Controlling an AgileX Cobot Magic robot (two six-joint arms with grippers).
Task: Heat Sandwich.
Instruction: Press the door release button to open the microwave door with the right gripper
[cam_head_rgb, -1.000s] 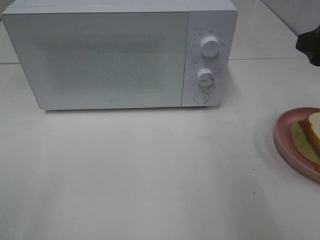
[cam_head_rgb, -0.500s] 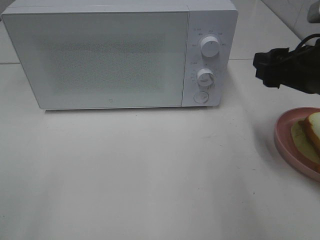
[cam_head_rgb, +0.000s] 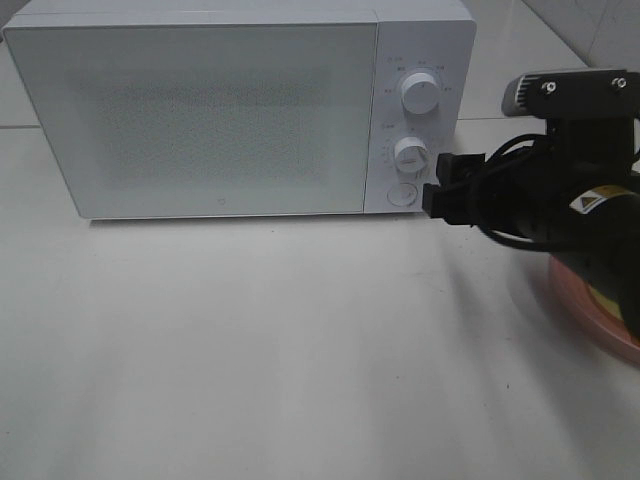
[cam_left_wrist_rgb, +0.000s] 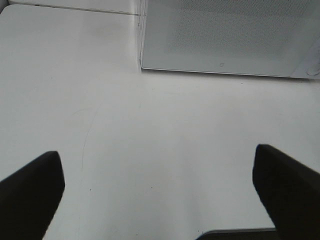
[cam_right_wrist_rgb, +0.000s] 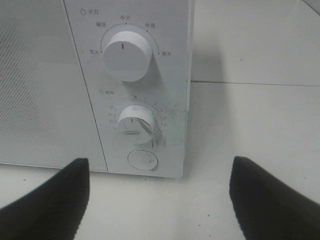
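Note:
The sandwich is hidden behind my right arm in the exterior high view. Only a sliver of its pink plate (cam_head_rgb: 606, 322) shows at the right edge. My right gripper (cam_head_rgb: 441, 183) is open and empty, hovering just right of the white microwave (cam_head_rgb: 200, 110), level with its round door button (cam_head_rgb: 402, 194). In the right wrist view the right gripper (cam_right_wrist_rgb: 160, 210) faces that button (cam_right_wrist_rgb: 143, 160) and the lower knob (cam_right_wrist_rgb: 134, 123). The microwave door is closed. My left gripper (cam_left_wrist_rgb: 160, 200) is open and empty over bare table, short of the microwave (cam_left_wrist_rgb: 225, 35).
The upper knob (cam_right_wrist_rgb: 127, 54) sits above the lower knob on the control panel. White tabletop (cam_head_rgb: 250, 350) stretches in front of the microwave. A tiled wall (cam_head_rgb: 600, 25) rises at the back right.
My right arm has swung in from the right edge towards the microwave's control panel and now covers the sandwich and most of the plate. The microwave has not moved.

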